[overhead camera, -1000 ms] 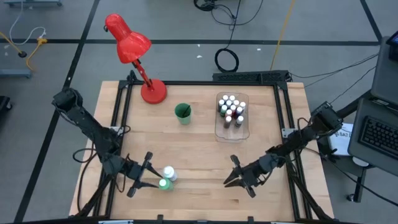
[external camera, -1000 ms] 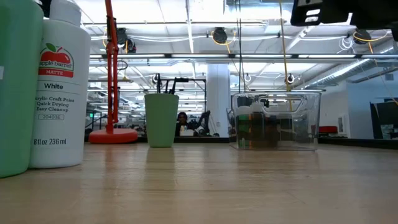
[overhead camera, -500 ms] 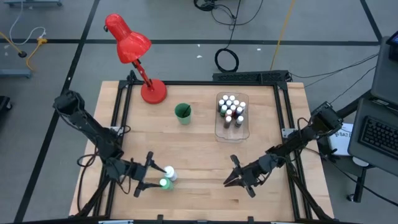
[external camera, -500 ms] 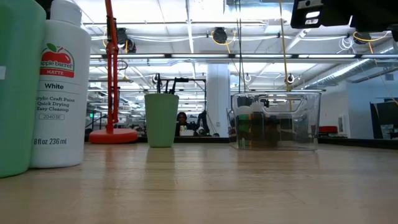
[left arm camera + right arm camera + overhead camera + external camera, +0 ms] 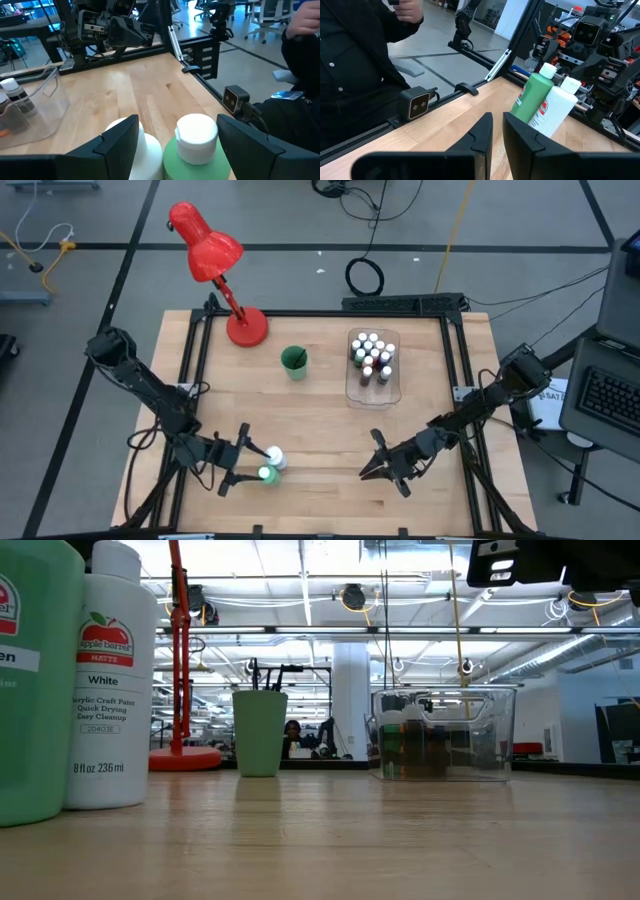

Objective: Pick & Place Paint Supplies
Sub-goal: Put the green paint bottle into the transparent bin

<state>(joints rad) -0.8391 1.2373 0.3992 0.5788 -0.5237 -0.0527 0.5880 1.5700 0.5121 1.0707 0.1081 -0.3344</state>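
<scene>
Two bigger paint bottles stand upright on their bases near the table's front left: a green bottle point(image 5: 264, 474) and a white bottle point(image 5: 273, 457), both large at the left of the low view, green bottle point(image 5: 30, 690) beside white bottle point(image 5: 110, 690). My left gripper point(image 5: 248, 465) is open and level beside them, and its fingers flank the green bottle's white cap point(image 5: 196, 132). My right gripper point(image 5: 372, 470) is shut with nothing in it, front right of centre, pointing toward the bottles. Several tiny white-capped bottles stand in a clear tray point(image 5: 372, 385). My left gripper comes level from the table's left, one open finger on each side of the green bottle's white cap point(image 5: 180, 142). One finger point(image 5: 122, 137) stands in front of the white bottle's shoulder point(image 5: 150, 150). Whether either finger touches a bottle I cannot tell.
A green cup point(image 5: 294, 361) holding dark brushes stands at the back centre, left of the tray. A red desk lamp point(image 5: 215, 260) has its base at the back left corner. A person in dark clothes point(image 5: 355, 75) is beyond the table's near edge. Bare wood lies between the grippers.
My left gripper has crept toward the table's right, against the two bottles, and sunk slightly. Both bottles have slid a little toward the table's right and stay upright.
</scene>
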